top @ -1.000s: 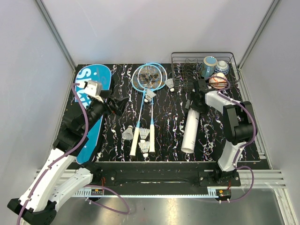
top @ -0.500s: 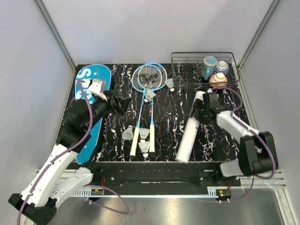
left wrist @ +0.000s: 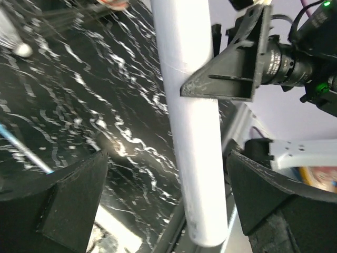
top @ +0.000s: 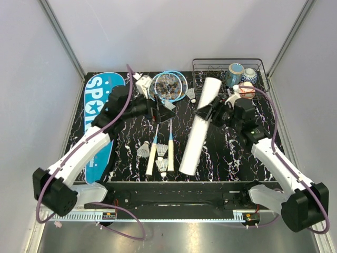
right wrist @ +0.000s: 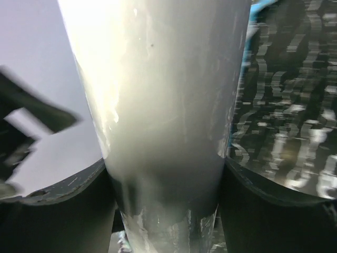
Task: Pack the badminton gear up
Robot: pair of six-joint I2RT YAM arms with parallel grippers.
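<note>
While cups (top: pixel 236 74) sit in the rack (top: pixel 203 80) — right gripper (top: pixel 207 112) clasps tube (top: pixel 194 143).

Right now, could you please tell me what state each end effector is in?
Left end effector: open, holding nothing.
Right end effector: closed on the long white tube.

Top view evenly lit, diffuse overhead light, shadows short and soft, focus sharp, right wrist view shows blown-out glare on the white tube (right wrist: pixel 168 95), background motion-blurred, left wrist view smears bench (left wrist: pixel 105 110) marbling, near fingers (left wrist: pixel 58 200) defocused
</note>
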